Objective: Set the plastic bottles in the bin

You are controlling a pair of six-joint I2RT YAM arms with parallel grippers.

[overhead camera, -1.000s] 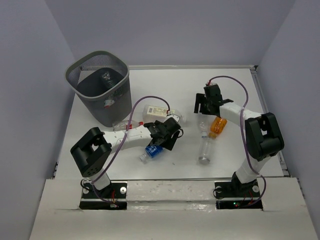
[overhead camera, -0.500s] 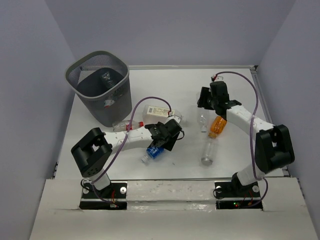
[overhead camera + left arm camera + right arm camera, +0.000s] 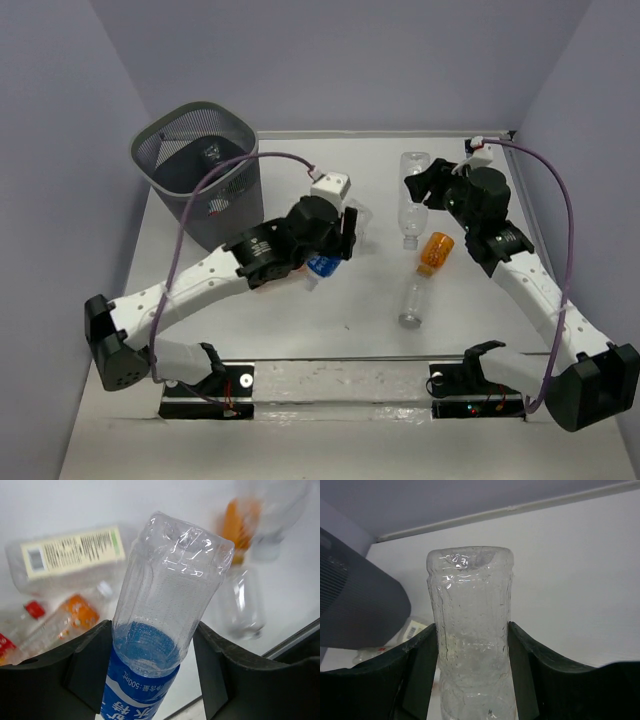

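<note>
While each arm holds a btl, step = carry to bin (image 3: 240, 195) | L jaws pinch blue-label btl (image 3: 167, 625), near bin, to its right | R jaws pinch clear btl (image 3: 470, 620), well apart from bin | next: L over rim, then spread; R needs long leftward reach

Table (image 3: 350, 322): white, flat top.
Bin (image 3: 200, 175): dark wire mesh, upright, back left corner.
Orange bottle (image 3: 435, 253): lying right of centre.
Clear bottle (image 3: 412, 300): lying just in front of it.
Squarish white-labelled bottle (image 3: 70, 555), second orange bottle (image 3: 77, 611), red-capped bottle (image 3: 34, 611): lying close together, blurred, in the left wrist view.
</note>
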